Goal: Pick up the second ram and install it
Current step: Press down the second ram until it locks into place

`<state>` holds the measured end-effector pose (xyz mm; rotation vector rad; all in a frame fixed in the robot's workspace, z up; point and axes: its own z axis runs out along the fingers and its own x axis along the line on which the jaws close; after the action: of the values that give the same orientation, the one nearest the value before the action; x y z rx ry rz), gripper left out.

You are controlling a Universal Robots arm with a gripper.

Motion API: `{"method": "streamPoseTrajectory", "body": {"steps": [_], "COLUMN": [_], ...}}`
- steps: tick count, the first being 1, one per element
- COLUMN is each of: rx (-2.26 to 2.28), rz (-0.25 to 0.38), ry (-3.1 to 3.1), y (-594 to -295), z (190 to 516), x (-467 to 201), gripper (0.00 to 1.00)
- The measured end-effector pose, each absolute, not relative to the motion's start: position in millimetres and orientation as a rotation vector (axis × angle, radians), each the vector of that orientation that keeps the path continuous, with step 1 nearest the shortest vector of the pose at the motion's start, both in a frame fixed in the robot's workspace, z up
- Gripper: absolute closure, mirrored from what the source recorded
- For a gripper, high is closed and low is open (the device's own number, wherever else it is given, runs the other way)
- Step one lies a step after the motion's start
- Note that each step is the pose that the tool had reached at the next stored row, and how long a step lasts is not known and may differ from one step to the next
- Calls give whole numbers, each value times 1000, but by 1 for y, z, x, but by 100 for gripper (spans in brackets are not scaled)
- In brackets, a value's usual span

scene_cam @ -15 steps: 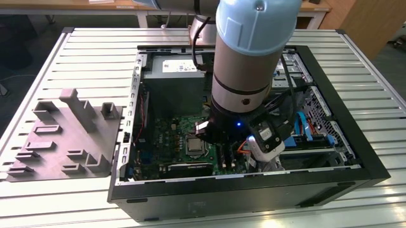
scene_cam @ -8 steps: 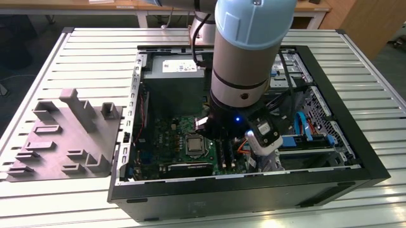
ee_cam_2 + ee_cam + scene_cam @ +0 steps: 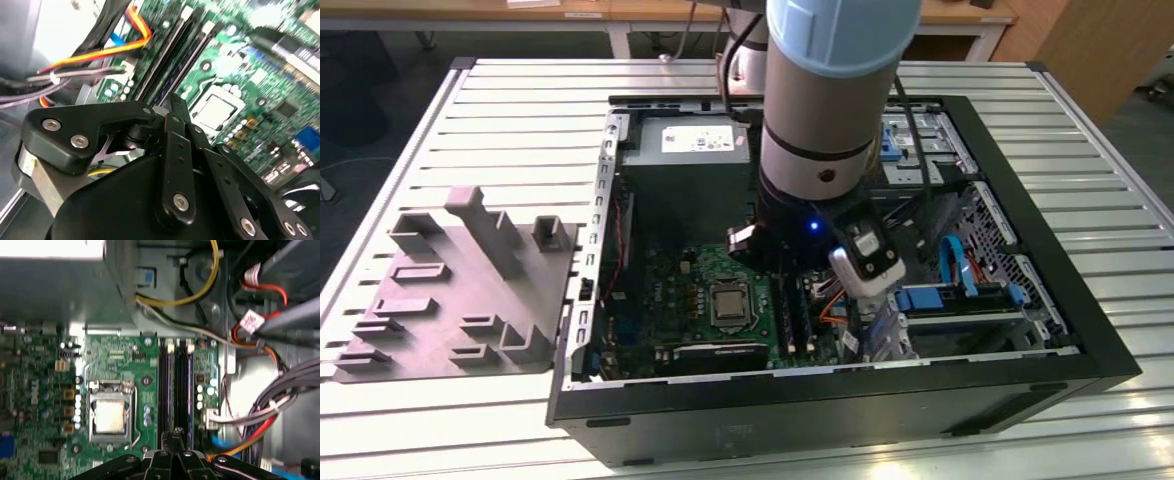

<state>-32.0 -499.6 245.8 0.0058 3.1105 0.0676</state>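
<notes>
though half hidden by the arm (image 3: 821, 100), fingers (image 3: 172, 440) over motherboard (image 3: 125, 360)

Arm (image 3: 821, 90) upright, tool (image 3: 173, 437) pointing down

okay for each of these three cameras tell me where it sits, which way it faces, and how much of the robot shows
Exterior view: off the arm, above the open computer case, looking down; shows the arm and gripper.
First wrist view: on the arm, facing the motherboard and RAM slots; gripper at the edge.
Second wrist view: on the arm, oblique across the gripper linkage to the motherboard.
Both wrist views share the CPU socket.
</notes>
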Motion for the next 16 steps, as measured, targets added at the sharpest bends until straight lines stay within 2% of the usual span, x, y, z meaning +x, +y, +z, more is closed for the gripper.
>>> {"method": "streamPoseTrajectory", "body": {"steps": [5, 16], "rx": [6, 6], "rz": [68, 68], "ry": [3110, 3110], "y": [-488, -487], "z": [246, 253], "x": [-32, -32], "gripper": [90, 90]}}
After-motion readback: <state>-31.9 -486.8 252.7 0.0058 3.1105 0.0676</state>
